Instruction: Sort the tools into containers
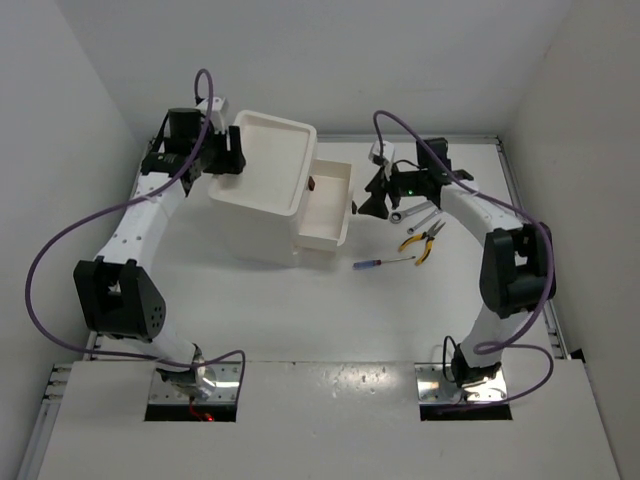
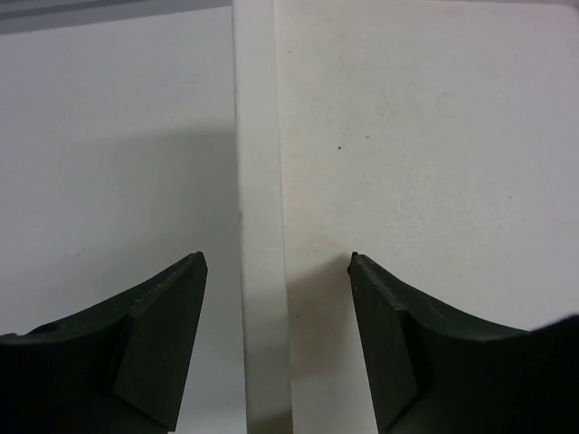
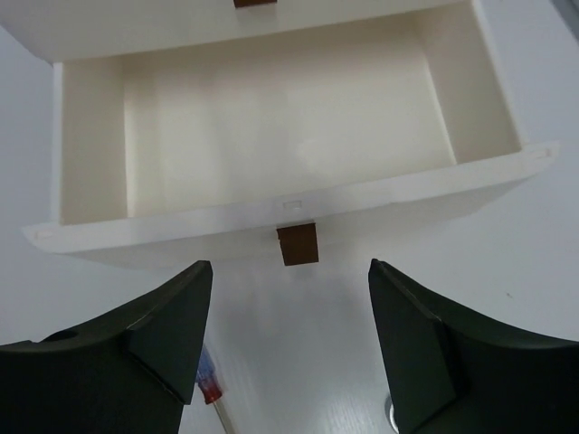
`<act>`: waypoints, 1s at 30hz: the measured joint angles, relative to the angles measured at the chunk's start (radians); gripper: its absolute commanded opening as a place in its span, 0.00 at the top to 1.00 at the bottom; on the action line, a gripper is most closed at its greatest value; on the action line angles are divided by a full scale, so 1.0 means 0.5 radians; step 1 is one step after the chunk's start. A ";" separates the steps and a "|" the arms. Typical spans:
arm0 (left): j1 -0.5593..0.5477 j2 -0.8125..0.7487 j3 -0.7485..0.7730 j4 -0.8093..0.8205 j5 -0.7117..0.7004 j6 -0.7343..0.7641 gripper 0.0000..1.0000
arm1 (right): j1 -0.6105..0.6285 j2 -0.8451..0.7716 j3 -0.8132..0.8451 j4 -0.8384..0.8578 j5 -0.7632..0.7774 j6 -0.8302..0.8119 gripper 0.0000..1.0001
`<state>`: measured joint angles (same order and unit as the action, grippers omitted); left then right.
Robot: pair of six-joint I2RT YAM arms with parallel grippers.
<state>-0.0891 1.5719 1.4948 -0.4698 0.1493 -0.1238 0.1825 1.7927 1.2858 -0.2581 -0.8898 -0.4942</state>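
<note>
The white cabinet [image 1: 262, 215] stands at the back left, its tray-shaped top [image 1: 283, 128] bare. One drawer [image 1: 333, 238] is pulled out to the right and is empty [image 3: 90, 127]. My right gripper [image 1: 373, 203] [image 3: 290, 265] is open just in front of the drawer's dark red-brown handle [image 3: 298, 244], not touching it. My left gripper [image 1: 238, 152] [image 2: 277, 258] is open, its fingers on either side of the tray's left rim [image 2: 262, 181]. Two silver wrenches [image 1: 417, 214], yellow-handled pliers [image 1: 426, 240] and the screwdriver [image 1: 385, 262] [image 3: 208, 387] lie on the table to the right of the drawer.
A second dark handle [image 1: 312, 184] shows on the shut drawer above the open one. White walls close in the table on the left, back and right. The right arm's elbow [image 1: 515, 265] stands to the right of the tools.
</note>
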 measured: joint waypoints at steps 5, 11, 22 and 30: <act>0.000 0.008 0.097 -0.134 0.050 0.021 0.22 | -0.053 -0.197 -0.143 0.098 0.027 0.120 0.28; -0.037 -0.023 0.325 -0.198 0.031 0.069 0.00 | -0.149 -0.563 -0.460 0.202 0.213 0.493 0.28; -0.151 -0.488 0.243 -0.160 -0.320 0.040 0.00 | -0.251 -1.051 -0.500 -0.149 1.061 1.291 0.49; -0.139 -0.568 -0.032 -0.168 -0.398 0.013 0.00 | -0.310 -0.807 -0.523 -0.393 1.342 1.733 0.59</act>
<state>-0.1585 1.2877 1.4788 -0.5537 -0.0498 -0.1173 0.0277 1.3891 1.0241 -0.4545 -0.2188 0.3721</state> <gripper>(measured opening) 0.997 0.417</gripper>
